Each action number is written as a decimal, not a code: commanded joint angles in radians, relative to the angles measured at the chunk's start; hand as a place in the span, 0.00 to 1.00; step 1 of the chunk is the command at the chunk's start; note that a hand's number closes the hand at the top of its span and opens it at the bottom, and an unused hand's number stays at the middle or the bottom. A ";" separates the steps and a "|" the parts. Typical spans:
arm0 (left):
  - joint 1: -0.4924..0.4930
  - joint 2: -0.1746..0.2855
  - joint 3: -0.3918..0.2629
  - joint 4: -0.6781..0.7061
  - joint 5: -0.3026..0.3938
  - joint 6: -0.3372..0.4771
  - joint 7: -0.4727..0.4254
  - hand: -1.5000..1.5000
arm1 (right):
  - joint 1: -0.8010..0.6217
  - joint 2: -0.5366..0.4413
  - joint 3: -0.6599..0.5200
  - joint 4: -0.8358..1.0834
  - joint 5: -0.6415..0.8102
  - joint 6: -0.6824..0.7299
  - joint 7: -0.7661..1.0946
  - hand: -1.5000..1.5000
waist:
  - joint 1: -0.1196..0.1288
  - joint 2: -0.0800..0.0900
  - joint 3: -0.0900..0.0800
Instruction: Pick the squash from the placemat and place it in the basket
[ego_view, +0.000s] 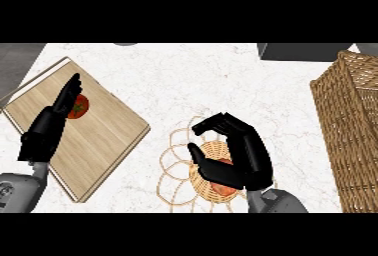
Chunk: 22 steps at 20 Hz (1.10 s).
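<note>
I had right hand (238, 155) curled above squash (221, 190) on placemat (201, 192), counter's near edge. Basket (354, 125) lay rightward, at the right edge. Left hand (50, 127) straight-fingered, farther off.

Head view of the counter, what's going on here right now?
The right hand hovers half-curled over the orange squash on the woven placemat. The wicker basket stands at the right, and the squash is not yet in it. The left hand rests open over a wooden board, beside a red fruit.
</note>
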 joint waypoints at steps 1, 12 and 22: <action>-0.026 -0.031 -0.021 0.000 0.002 -0.013 -0.015 0.50 | -0.084 0.060 0.200 0.033 0.152 -0.307 0.015 0.00 | 0.000 -0.005 -0.008; -0.008 0.004 0.004 -0.004 0.001 -0.019 0.007 0.50 | -0.399 -0.214 0.247 0.282 0.609 -0.210 0.613 0.00 | -0.056 -0.037 -0.023; -0.007 0.008 0.020 -0.009 0.017 -0.037 -0.002 0.50 | -0.703 -0.265 0.306 0.164 0.374 0.474 1.143 0.00 | -0.035 -0.023 -0.010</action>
